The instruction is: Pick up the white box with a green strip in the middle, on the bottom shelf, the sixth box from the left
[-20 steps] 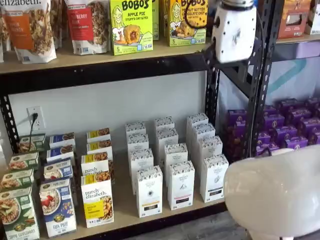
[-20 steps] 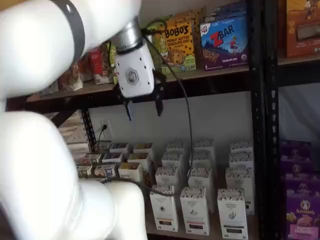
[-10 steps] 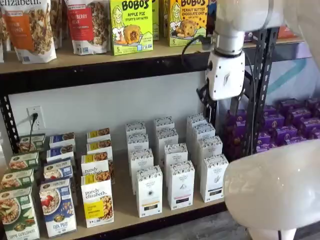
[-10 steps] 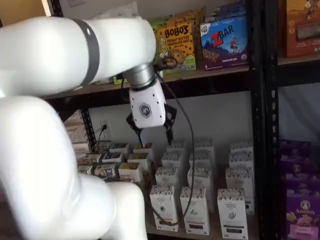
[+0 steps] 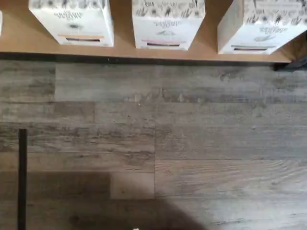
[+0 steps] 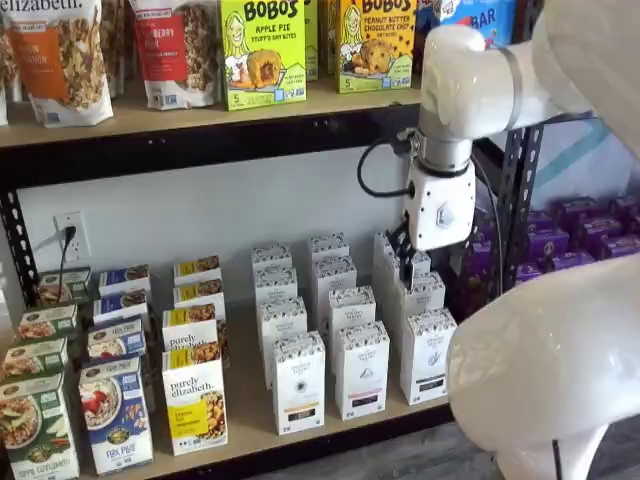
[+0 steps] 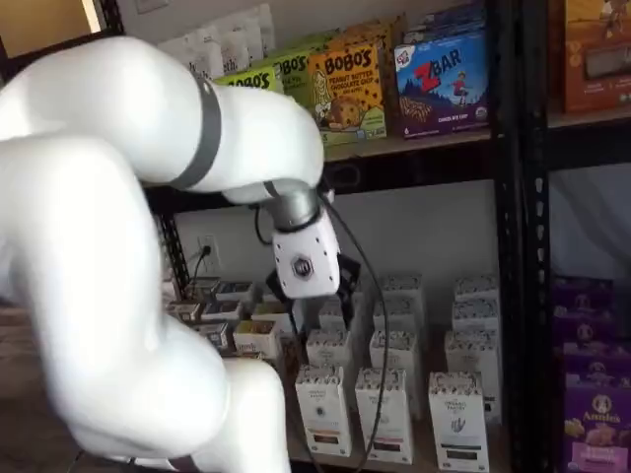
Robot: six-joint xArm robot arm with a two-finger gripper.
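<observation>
The white box (image 6: 428, 356) is standing upright at the bottom shelf (image 6: 250, 415) front, rightmost white column. Likely light, stiff, crushable; grip its narrow sides. The gripper (image 6: 408, 268) is hovering above; fingers wide open.

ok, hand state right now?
Hand: fully open. Fingers show against the white cartons, a clear gap between them; it holds nothing visible.

matt cardboard white box (image 6: 428, 355), light wooden bottom shelf (image 6: 250, 405), glossy white plastic arm (image 7: 118, 246), worn grey wood-grain floor (image 5: 153, 143)
</observation>
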